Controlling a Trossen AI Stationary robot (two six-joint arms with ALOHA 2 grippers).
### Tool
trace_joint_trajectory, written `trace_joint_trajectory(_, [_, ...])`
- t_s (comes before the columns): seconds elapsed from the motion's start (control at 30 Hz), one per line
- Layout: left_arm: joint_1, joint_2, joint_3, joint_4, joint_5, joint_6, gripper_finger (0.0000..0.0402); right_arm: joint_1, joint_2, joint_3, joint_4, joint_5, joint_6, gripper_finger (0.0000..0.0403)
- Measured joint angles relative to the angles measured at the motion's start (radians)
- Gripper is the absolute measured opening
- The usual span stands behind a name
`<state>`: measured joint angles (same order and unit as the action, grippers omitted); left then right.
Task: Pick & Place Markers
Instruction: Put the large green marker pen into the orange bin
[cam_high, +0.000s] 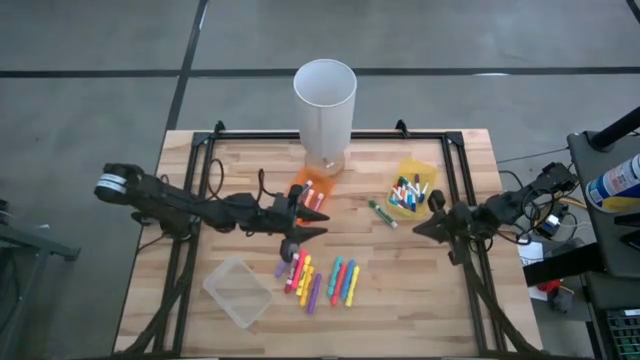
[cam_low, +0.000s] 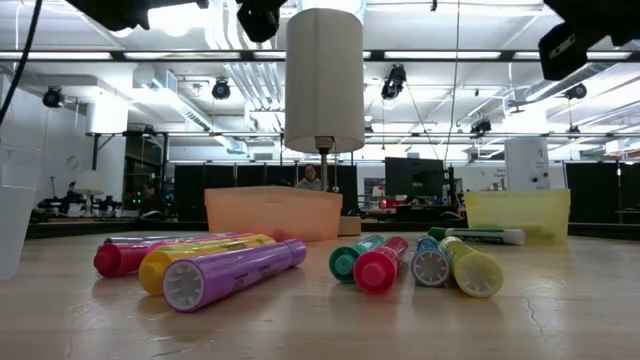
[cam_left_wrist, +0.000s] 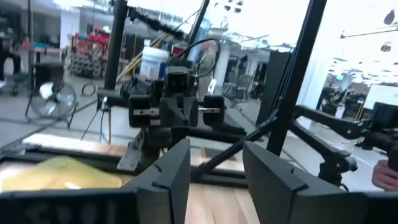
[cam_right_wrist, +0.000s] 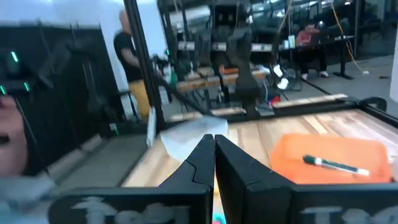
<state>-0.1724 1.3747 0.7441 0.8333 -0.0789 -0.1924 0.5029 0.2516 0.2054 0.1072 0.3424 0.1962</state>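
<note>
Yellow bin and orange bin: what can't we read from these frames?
- Yellow bin: marker count unclear; too small in high view, hidden by the wall in low view.
- Orange bin: contents partly covered by left gripper in high view.
- Lone green marker: label too small.

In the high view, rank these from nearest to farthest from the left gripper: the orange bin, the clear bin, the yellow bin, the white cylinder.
From the left gripper:
1. Orange bin, just beyond it.
2. Clear bin, near the front-left.
3. Yellow bin, across on the right side; white cylinder, at the back edge. Of these two, the cylinder is nearer.
</note>
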Motion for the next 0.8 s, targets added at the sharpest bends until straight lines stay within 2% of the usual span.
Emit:
trace_joint_trajectory(0.23, [-0.005,0.032,-0.001,0.074,0.056,0.007,0.0142,0.0,0.0,0.0,0.041,0.0,0.045,0.0009])
trace_joint_trajectory(0.37, [-0.017,0.047,-0.008,0.066,0.07,0.005,0.0142,-0.001,0.01,0.0,0.028,0.046,0.225,0.0009])
trace_joint_trajectory(0.47, [-0.017,0.043,-0.011,0.076,0.069,0.012,0.0142,-0.001,0.048,0.0,-0.032,0.097,0.3,0.0014])
trace_joint_trajectory(0.67, [-0.017,0.042,-0.012,0.073,0.069,0.027,0.0142,-0.002,0.198,0.0,-0.071,0.26,0.371,0.0059])
trace_joint_trajectory(0.8, [-0.017,0.042,-0.012,0.072,0.069,0.032,0.0142,-0.002,0.314,0.029,-0.076,0.29,0.421,0.0098])
